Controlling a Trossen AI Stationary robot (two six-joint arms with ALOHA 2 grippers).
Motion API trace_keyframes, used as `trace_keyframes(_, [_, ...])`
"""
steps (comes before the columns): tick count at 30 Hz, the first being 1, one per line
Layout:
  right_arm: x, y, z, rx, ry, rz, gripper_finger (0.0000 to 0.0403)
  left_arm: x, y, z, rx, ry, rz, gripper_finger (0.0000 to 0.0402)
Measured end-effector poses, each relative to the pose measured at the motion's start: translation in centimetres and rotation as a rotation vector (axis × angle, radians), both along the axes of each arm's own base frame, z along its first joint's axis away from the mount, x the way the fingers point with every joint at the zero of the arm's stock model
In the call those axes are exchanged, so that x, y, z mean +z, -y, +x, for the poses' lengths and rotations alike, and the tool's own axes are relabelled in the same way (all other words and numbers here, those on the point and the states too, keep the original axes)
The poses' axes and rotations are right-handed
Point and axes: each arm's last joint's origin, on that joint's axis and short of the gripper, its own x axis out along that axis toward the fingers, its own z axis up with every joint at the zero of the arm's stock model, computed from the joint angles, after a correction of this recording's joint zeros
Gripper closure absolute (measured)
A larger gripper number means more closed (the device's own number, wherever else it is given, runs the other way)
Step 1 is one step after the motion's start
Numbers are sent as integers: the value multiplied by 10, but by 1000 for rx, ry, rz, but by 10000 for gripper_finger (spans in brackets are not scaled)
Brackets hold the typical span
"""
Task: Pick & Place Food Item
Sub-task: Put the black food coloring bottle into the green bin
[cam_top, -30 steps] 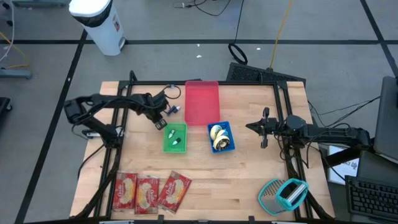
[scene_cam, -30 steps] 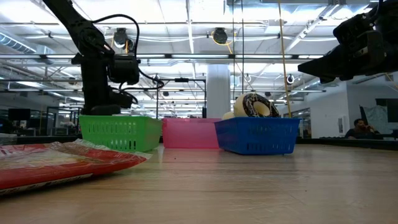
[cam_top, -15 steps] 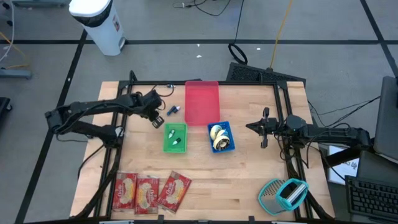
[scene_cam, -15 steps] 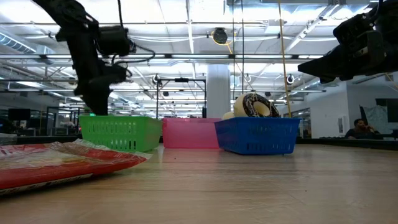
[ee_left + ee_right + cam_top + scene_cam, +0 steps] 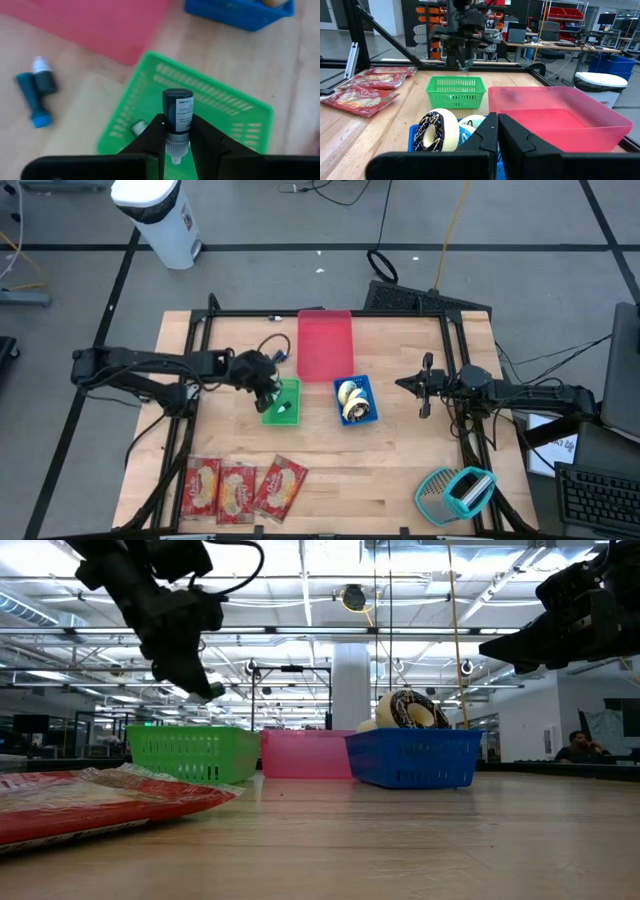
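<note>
Hanging clamped between the left gripper's (image 5: 177,137) fingers (image 5: 152,137), a small dark bottle (image 5: 177,112) sits directly above the green basket (image 5: 240,112). Its long axis runs along the fingers, the dark labelled body pointing out past the tips and the pale cap end tucked back toward the wrist. In the high view the left gripper (image 5: 268,383) is over the basket's (image 5: 284,404) left rim, so the bottle looks to be just inside that edge rather than over the middle. In the low view the gripper (image 5: 200,690) is clear above the basket's top (image 5: 195,753), tilted downward. A small pale item (image 5: 138,128) already lies in the basket below. Another bottle, teal and dark (image 5: 39,97), lies on the table beside the basket, toward the red tray (image 5: 325,343). The right gripper (image 5: 424,385) waits well off to the right beyond the blue basket (image 5: 368,413), fingers pressed together on nothing. The drop, I judge, belongs to the left arm alone.
</note>
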Motion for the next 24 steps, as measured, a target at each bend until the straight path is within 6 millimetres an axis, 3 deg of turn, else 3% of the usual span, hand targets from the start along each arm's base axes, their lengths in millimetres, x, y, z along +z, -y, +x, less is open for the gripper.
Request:
trace_keyframes(13, [0, 0, 0, 0, 0, 0, 398, -33, 12, 22, -14, -105, -56, 327])
trace_keyframes(24, [0, 0, 0, 0, 1, 0, 398, -35, 11, 29, 7, -55, -55, 279])
